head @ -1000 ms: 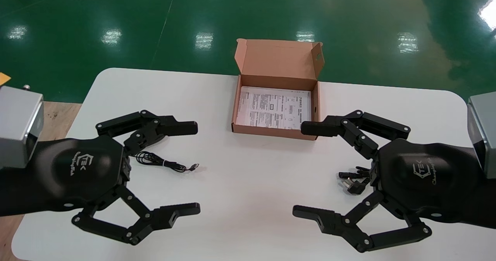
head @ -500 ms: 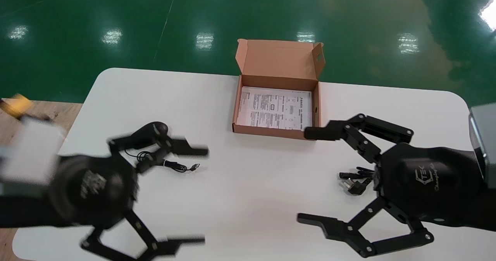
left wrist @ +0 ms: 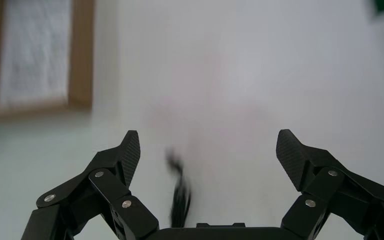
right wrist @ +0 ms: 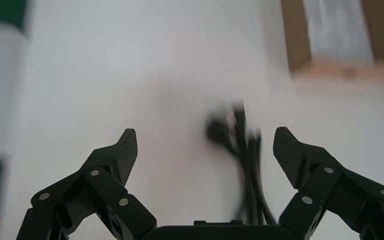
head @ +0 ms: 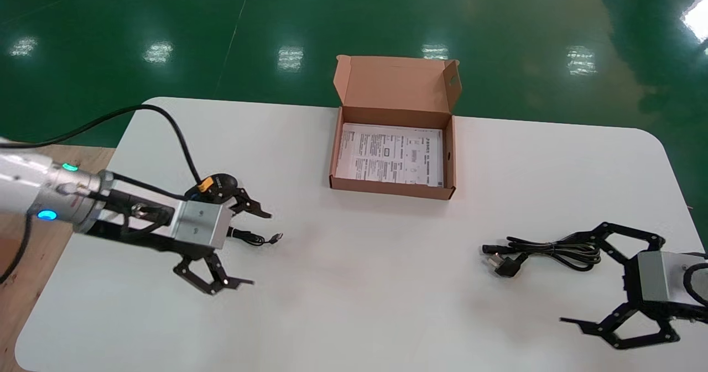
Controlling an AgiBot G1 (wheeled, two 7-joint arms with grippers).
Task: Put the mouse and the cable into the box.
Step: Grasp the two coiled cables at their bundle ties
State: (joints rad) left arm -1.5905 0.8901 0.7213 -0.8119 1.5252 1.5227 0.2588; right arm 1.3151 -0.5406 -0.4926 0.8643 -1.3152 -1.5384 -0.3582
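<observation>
The open cardboard box [head: 449, 156] sits at the table's far middle with a printed sheet inside. A black mouse [head: 222, 182] lies at the left, partly hidden behind my left wrist, and its thin cable [head: 255, 239] trails toward the middle. My left gripper [head: 259, 248] hovers open over that cable [left wrist: 180, 190]. A coiled black power cable [head: 553, 249] with its plug [head: 504, 267] lies at the right. My right gripper [head: 569, 279] is open just right of it, with the cable [right wrist: 245, 150] between its fingers and nothing held.
The white table [head: 359, 283] has rounded corners, with green floor beyond its far edge. A wooden surface [head: 11, 283] lies left of the table. The box also shows in the left wrist view [left wrist: 80, 55] and the right wrist view [right wrist: 295, 45].
Both arms have dropped away from the head camera toward the table. The left gripper now sits over the mouse cable, and the right one has pulled back to the right, uncovering the power cable.
</observation>
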